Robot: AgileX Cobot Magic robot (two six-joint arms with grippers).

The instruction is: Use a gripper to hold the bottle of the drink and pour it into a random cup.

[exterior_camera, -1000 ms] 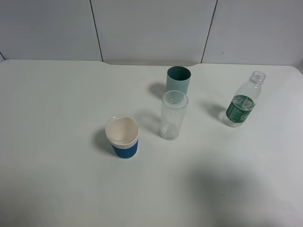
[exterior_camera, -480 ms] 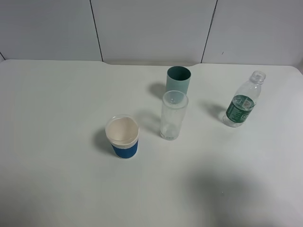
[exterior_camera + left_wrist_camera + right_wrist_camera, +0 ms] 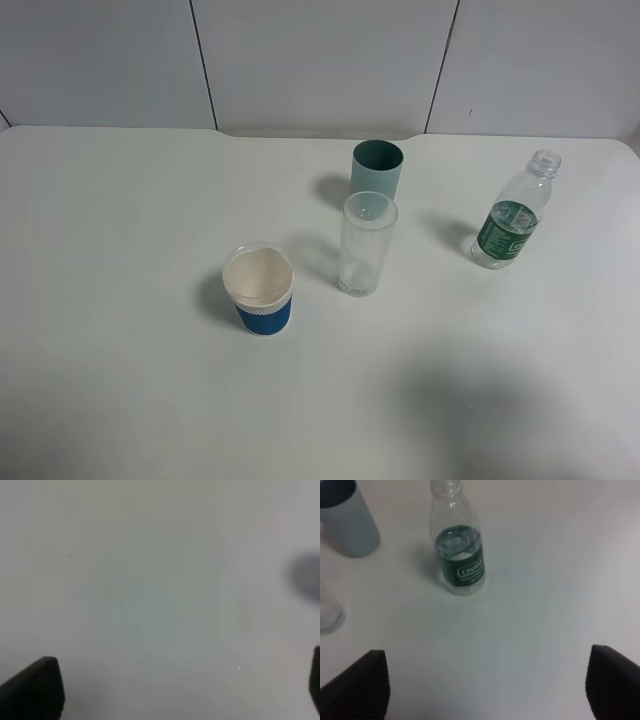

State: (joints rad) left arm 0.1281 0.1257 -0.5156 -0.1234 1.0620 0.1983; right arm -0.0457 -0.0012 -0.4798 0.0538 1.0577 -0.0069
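Reaching for the bottle (image 3: pixel 514 222), nothing gripped yet
High view: bottle upright, well right of the teal cup (image 3: pixel 376 171), with the glass (image 3: pixel 365 244) just in front of that cup; no arms show. Left wrist: left gripper (image 3: pixel 175 690) wide apart over bare table (image 3: pixel 150 580). Right wrist: right gripper (image 3: pixel 487 685) gaping, empty, bottle ahead; next it must advance and close round the label

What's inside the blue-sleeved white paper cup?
The blue-sleeved white paper cup stands open-topped; only its pale inner wall shows, nothing visibly in it. A clear liquid could not be told from above.
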